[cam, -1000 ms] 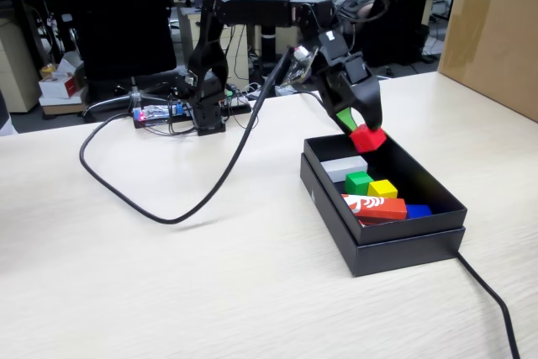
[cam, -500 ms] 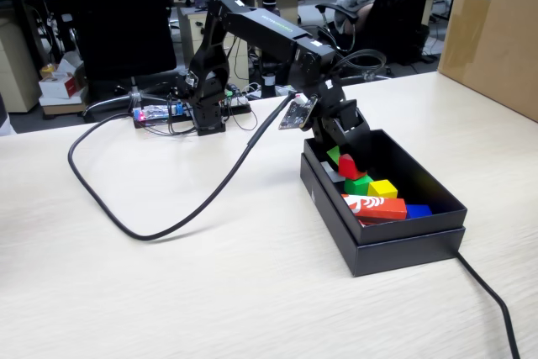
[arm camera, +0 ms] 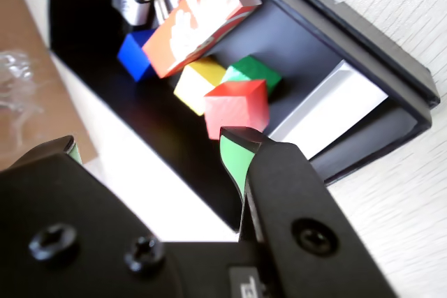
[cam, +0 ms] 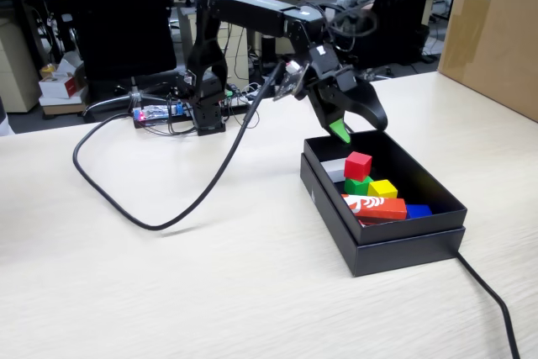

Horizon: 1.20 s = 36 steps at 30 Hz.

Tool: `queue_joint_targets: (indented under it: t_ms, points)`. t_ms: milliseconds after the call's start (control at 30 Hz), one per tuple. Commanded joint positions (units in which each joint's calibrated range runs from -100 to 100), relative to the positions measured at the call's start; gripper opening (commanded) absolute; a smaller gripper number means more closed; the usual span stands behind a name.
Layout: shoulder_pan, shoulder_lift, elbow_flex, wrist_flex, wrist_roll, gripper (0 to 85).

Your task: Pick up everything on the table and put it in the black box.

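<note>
The gripper (cam: 357, 126) hangs with its jaws spread and nothing between them, just above the far rim of the black box (cam: 382, 250) at right of centre in the fixed view. Inside the box, the red cube (cam: 358, 166) sits on top of the green cube (cam: 356, 185), with the yellow cube (cam: 383, 188) beside them and the red-and-white block (cam: 376, 207) in front

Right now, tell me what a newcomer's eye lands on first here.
The red cube stands out, perched on the green cube inside the black box, beside the yellow cube. Just above the box's far end hangs the gripper, open and empty, with green-padded jaws.
</note>
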Motion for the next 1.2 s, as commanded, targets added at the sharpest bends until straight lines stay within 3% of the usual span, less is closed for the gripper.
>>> queue_joint_targets:
  t_ms: [0, 167, 333, 500, 667, 800, 1000, 1167]
  points:
    - [0.1, -6.9, 2.6, 0.3, -0.1, 43.1]
    - [-1.9, -13.6, 1.4, 0.3, -0.8, 43.4]
    - [-7.1, -17.5, -2.2, 1.1, -2.9, 44.1]
    - [-11.1, -21.9, -12.4, 8.0, -4.8, 44.1]
    - [-13.6, -26.9, -22.9, 9.1, -4.8, 44.4]
    - [-15.0, -33.2, -37.1, 14.6, -4.9, 46.5]
    - [-15.8, -44.8, -59.8, 31.5, -4.7, 46.5]
    - [-14.9, -51.2, -74.2, 39.8, -3.0, 46.5]
